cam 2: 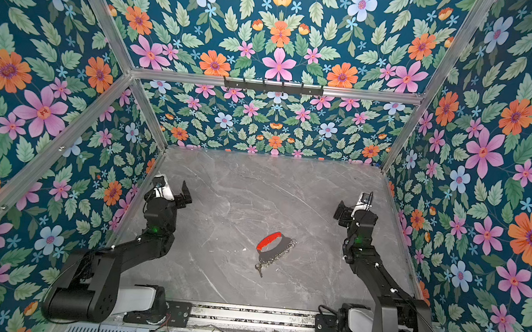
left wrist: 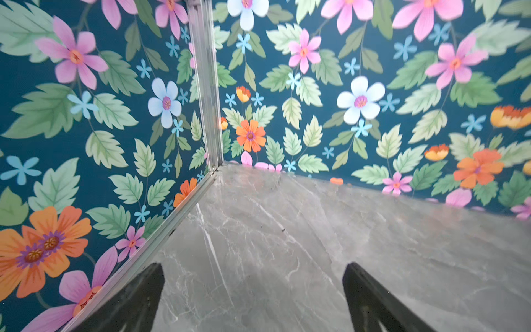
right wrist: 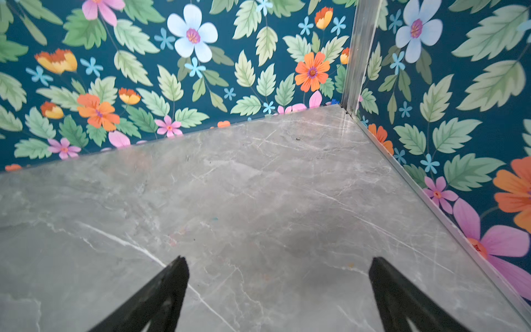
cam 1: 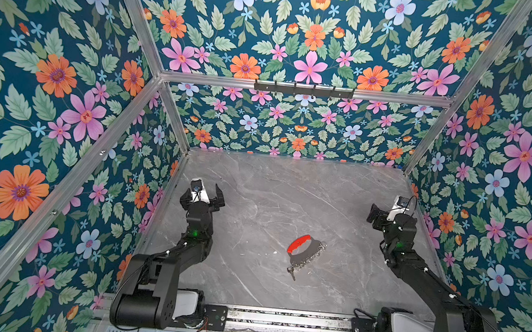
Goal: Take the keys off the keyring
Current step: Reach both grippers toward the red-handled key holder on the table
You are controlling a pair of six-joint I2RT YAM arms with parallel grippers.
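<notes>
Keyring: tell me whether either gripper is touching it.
No, the keyring lies on the table, left gripper and right gripper both well clear of it.

Both top views share the whole table (cam 1: 272, 190) from above — wrist views skim its far corners.

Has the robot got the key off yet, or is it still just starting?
Just starting. Done: nothing; the key looks hooked to the near end of the keyring on the table. In hand: nothing; the left hand and right hand are open, empty, away from it. Left: reach in, hold the keyring, work the key off.
</notes>
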